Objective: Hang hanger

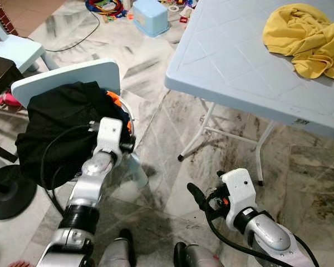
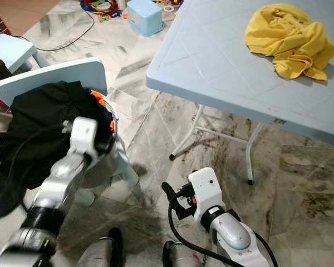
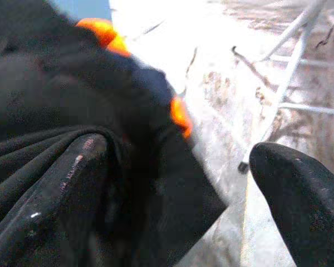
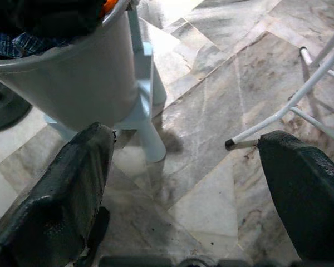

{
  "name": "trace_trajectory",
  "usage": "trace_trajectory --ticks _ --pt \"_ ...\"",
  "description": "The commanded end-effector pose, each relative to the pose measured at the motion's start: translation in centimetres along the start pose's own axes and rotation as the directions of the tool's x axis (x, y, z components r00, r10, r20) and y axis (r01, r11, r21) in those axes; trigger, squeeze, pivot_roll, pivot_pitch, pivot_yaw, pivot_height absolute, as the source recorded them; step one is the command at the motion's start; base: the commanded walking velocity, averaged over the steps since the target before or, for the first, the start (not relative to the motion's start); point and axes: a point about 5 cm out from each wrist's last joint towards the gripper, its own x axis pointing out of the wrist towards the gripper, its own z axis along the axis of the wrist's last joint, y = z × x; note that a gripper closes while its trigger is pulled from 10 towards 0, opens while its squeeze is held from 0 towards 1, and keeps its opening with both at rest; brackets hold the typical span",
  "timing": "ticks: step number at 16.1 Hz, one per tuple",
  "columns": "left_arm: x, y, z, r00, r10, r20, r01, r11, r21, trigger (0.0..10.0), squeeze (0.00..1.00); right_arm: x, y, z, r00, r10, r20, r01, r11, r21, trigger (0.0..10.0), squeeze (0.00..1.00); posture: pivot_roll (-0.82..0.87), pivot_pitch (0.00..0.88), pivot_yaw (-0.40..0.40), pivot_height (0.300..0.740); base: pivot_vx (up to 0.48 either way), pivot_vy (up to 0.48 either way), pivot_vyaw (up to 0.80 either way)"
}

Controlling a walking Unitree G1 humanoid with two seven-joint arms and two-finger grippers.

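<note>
Clothes (image 1: pixel 55 128) fill the left of the left eye view, a black heap in a grey tub (image 1: pixel 134 167) on a pale chair (image 1: pixel 67 75), with a bit of orange (image 1: pixel 116 100) showing at the heap's right edge. That orange piece may be the hanger, though I cannot tell, and its long axis is hidden. The left tool (image 1: pixel 127 125) sits right at it, at the heap's right edge; the right tool (image 1: pixel 203 194) hangs low at centre, well apart from the tub. The desk (image 1: pixel 239 55) with a yellow cloth (image 1: pixel 303 39) takes up the upper right.

The right eye view gives the same layout.

In the left wrist view the left tool's fingers (image 3: pixel 67 206) are spread, one pressed into black cloth, orange between and just ahead.

In the right wrist view the right tool's fingers (image 4: pixel 55 194) are spread over floor, the tub at upper left.

The left arm is clearly nearer.
</note>
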Motion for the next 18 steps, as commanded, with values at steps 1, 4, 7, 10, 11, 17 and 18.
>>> trace_trajectory --ticks 1,4,7,10,11,17,18 --pt "0.5 -0.9 -1.1 0.997 -0.041 -0.06 0.042 0.999 0.004 10.0 0.49 0.0 -0.2 -0.3 1.0 -0.015 -0.008 0.015 1.0 0.004 10.0 0.0 -0.07 0.244 -0.05 0.74 0.0 0.0 0.0" --pt "1.3 -2.0 -1.0 0.992 -0.097 -0.085 0.097 0.995 0.002 10.0 0.0 -0.2 0.0 -0.3 1.0 -0.018 -0.006 0.018 1.0 0.003 10.0 0.0 -0.09 0.25 -0.045 0.74 0.0 0.0 0.0" --pt "1.1 -3.7 -1.8 0.987 -0.123 -0.101 0.125 0.992 0.006 10.0 0.0 -0.5 -0.2 -0.5 1.0 -0.028 -0.013 0.028 1.0 0.003 10.0 0.0 -0.09 0.253 -0.044 0.74 0.0 0.0 0.0" --pt "0.4 -3.7 -3.5 0.986 -0.094 -0.141 0.099 0.995 0.027 10.0 0.0 -0.4 -0.2 -0.4 1.0 -0.025 -0.013 0.025 1.0 0.002 10.0 0.0 -0.08 0.258 -0.05 0.74 0.0 0.0 0.0" --pt "0.1 -3.3 -4.0 0.985 -0.081 -0.154 0.089 0.995 0.046 10.0 0.0 -0.4 -0.2 -0.5 1.0 -0.022 -0.014 0.022 1.0 0.003 10.0 0.0 -0.08 0.258 -0.052 0.74 0.0 0.0 0.0" --pt "0.0 -1.0 -3.9 0.99 0.011 -0.143 0.011 0.989 0.15 10.0 0.0 -0.3 -0.3 -0.6 1.0 -0.021 -0.017 0.021 1.0 0.004 10.0 0.0 -0.07 0.261 -0.048 0.74 0.0 0.0 0.0" --pt "0.0 -0.9 -4.0 0.989 0.011 -0.148 0.011 0.988 0.152 10.0 0.0 -0.4 -0.2 -0.7 0.999 -0.027 -0.017 0.027 0.999 0.018 10.0 0.0 -0.07 0.261 -0.046 0.74 0.0 0.0 0.0"
